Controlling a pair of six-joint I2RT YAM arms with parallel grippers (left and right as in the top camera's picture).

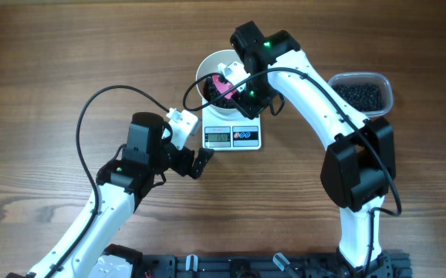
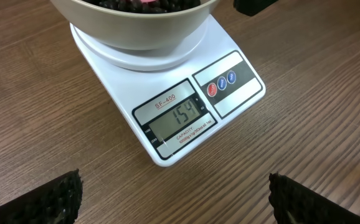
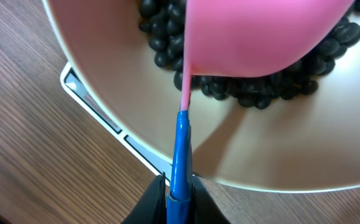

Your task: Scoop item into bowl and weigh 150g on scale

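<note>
Wood-grain desk carries everything. Near its middle sits a small rectangular white kitchen scale. Its grey display shows 154, beside three round buttons, one red and two blue. A round, smooth white bowl stands on the scale's platform, on the side toward the desk's far edge, and holds a loose heap of small round black beans.

The right gripper hangs over the bowl, its fingers pinched tight on the blue handle of a pink plastic scoop. The scoop sits tilted above the heap and hides part of it. From overhead, the right arm covers much of the bowl.

The left gripper hovers low just off the scale's front left corner, with its fingers spread wide and holding nothing.

Toward the desk's far right edge, well apart from the scale, stands a clear rounded-rectangular plastic tub with more of the beans inside.
</note>
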